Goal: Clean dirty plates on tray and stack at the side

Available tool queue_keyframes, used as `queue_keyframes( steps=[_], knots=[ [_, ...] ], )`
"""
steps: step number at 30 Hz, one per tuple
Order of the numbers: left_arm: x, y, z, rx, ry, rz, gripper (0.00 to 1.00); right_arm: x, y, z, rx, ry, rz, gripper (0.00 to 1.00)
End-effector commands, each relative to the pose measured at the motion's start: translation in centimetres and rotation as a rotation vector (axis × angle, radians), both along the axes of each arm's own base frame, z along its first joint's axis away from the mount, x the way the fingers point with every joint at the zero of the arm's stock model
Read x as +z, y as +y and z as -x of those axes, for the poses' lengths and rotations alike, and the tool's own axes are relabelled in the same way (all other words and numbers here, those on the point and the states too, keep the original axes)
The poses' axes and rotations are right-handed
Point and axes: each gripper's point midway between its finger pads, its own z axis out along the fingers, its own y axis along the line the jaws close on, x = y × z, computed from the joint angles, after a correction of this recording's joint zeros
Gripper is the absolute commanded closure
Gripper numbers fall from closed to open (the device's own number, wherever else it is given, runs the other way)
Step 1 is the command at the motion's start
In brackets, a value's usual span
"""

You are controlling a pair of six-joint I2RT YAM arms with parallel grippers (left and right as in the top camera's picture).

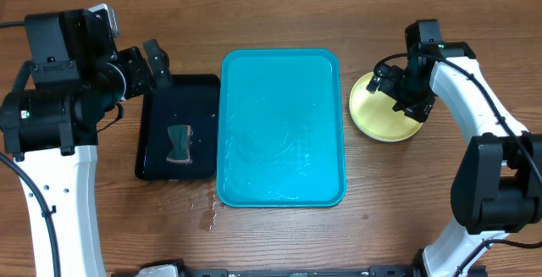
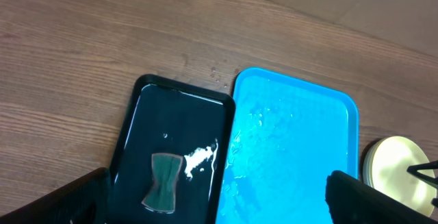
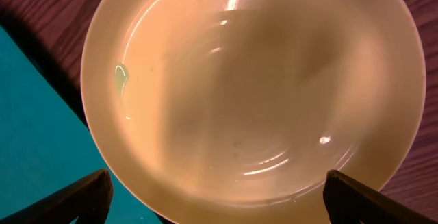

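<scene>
black tray (image 1: pixel 201 96) w/ sponge (image 1: pixel 179 144) beside blue tray (image 1: pixel 284 133), R gripper (image 1: pixel 401 96) over plates (image 1: pixel 378 121)

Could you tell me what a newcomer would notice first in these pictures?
The large turquoise tray in the middle of the table, bare and glistening with water, draws the eye first. To its right sits a pale yellow plate, with the right gripper hanging open over it. On the tray's other side, a black tray holds a small dark green sponge.
</scene>
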Motion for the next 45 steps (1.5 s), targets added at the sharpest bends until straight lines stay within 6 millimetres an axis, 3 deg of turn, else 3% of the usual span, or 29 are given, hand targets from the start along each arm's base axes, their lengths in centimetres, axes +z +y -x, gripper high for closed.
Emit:
queue_keyframes(
  steps=[1, 15, 20, 24, 32, 39, 41, 45],
  knots=[
    [0.5, -0.2, -0.2, -0.004, -0.013, 0.009, 0.0, 1.3, 0.1, -0.1, 0.006, -0.037, -0.002, 0.0],
    [0.5, -0.2, -0.2, -0.004, -0.014, 0.009, 0.0, 1.4, 0.1, -0.3, 0.006, -0.048, -0.003, 0.0],
    [0.5, -0.2, -0.2, -0.004, -0.014, 0.009, 0.0, 3.5, 0.5, -0.4, 0.014, -0.105, -0.005, 0.0],
    [0.5, -0.2, -0.2, -0.004, -0.014, 0.009, 0.0, 7.4, 0.8, -0.3, 0.023, -0.208, -0.006, 0.0],
    [0.5, -0.2, -0.2, -0.004, -0.014, 0.009, 0.0, 17.7, 0.6, 1.9, 0.023, -0.491, -0.01, 0.0],
    [0.5, -0.2, -0.2, -0.004, -0.014, 0.009, 0.0, 27.8, 0.3, 5.6, 0.024, -0.824, -0.011, 0.0],
    [0.5, -0.2, -0.2, -0.004, -0.014, 0.009, 0.0, 31.3, 0.2, 7.4, 0.051, -0.953, 0.004, 0.0],
    [0.5, -0.2, -0.2, -0.004, -0.014, 0.009, 0.0, 35.6, 0.0, 11.1, 0.116, -1.122, 0.054, 0.0]
  ],
)
